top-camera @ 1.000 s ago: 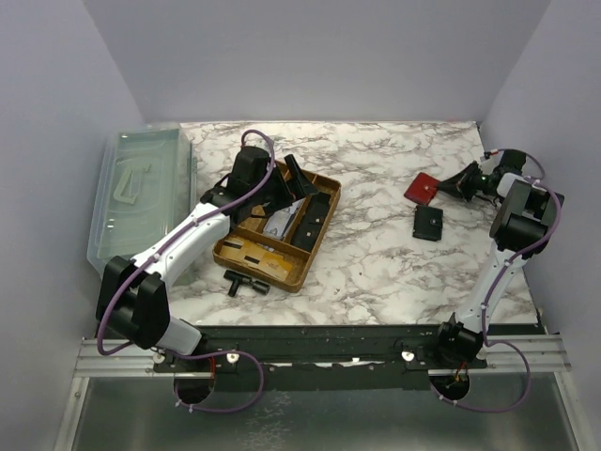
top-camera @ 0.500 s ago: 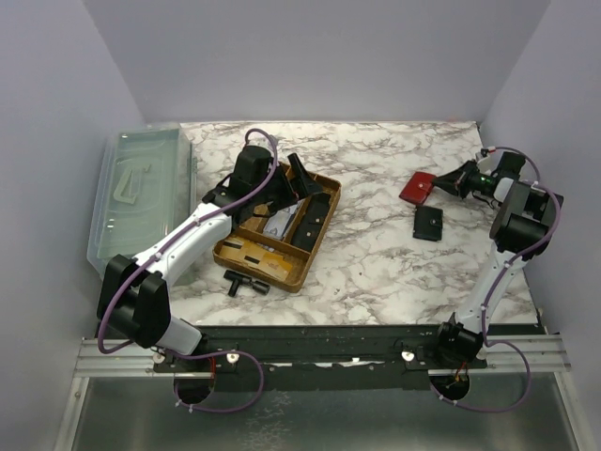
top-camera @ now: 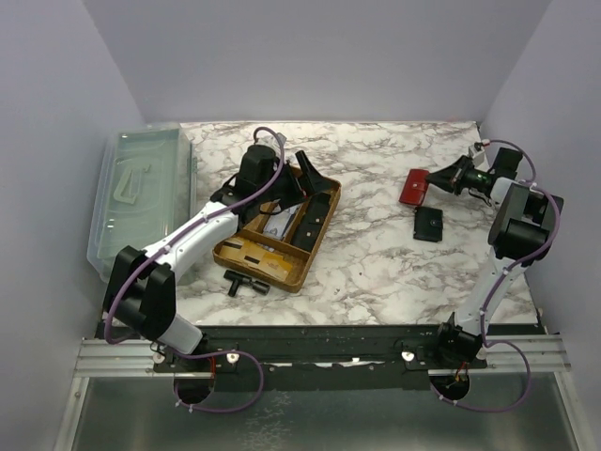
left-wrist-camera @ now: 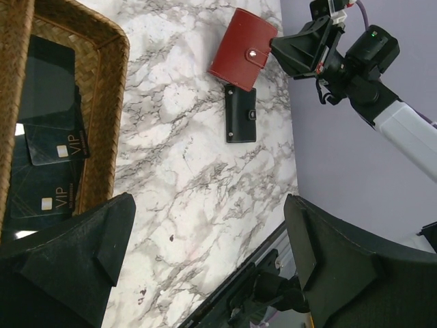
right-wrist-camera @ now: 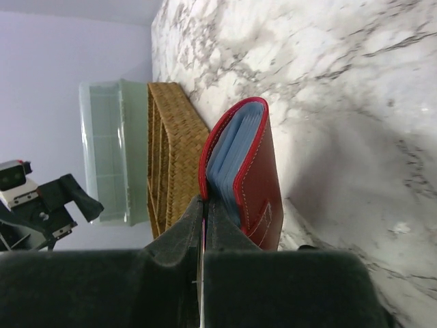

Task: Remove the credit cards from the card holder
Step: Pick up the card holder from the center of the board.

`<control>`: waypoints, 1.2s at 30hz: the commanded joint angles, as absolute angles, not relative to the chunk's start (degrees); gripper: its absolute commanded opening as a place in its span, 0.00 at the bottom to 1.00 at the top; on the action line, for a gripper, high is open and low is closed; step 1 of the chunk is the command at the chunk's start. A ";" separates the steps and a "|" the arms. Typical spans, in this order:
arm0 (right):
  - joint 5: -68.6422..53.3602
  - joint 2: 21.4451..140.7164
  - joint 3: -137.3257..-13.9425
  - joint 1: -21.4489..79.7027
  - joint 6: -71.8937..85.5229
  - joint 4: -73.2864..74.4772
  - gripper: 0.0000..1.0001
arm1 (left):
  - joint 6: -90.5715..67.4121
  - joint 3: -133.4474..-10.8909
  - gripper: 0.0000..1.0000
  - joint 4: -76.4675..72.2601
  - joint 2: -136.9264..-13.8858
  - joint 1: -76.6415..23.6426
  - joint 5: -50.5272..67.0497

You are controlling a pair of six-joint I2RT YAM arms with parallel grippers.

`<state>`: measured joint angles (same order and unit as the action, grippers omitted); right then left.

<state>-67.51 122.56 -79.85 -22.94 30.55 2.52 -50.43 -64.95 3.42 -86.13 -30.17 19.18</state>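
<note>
The surface (top-camera: 376,254) is white marble with grey veins. The card holder (top-camera: 414,188) is red, with pale stitching along its edge and a silver snap (left-wrist-camera: 252,52); its inner sleeves (right-wrist-camera: 229,160) are light blue. The wallet (top-camera: 428,224) is plain black. The tray (top-camera: 319,242) is woven tan-brown wicker, and the cards (left-wrist-camera: 48,130) in it are dark with gold "VIP" lettering. The bin (top-camera: 141,202) is clear with a green tint. The left arm (top-camera: 192,235) and right arm (top-camera: 495,272) are white with black joints and purple cables. The walls (top-camera: 329,56) are pale lavender.

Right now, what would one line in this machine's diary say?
right gripper: shut on red card holder | left gripper: open near woven tray | black card holder: flat on table | VIP cards: in tray
</note>
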 commanded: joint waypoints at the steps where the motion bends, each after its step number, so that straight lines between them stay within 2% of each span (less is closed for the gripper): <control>1: -72.56 118.29 -78.23 -21.11 29.54 2.09 0.00 | -52.09 -63.99 0.99 -1.20 -88.10 -31.24 22.17; 17: -78.47 108.47 -74.58 -15.58 20.22 14.74 0.00 | -52.36 -65.55 0.99 -14.31 -99.06 -36.04 26.78; 23: -80.86 102.86 -74.53 -12.79 20.12 18.75 0.00 | -54.58 -62.11 0.99 -28.67 -101.35 -36.49 28.64; 36: -83.75 96.04 -75.62 -7.00 30.54 13.64 0.00 | -56.94 -62.60 0.99 -44.39 -105.38 -38.90 34.16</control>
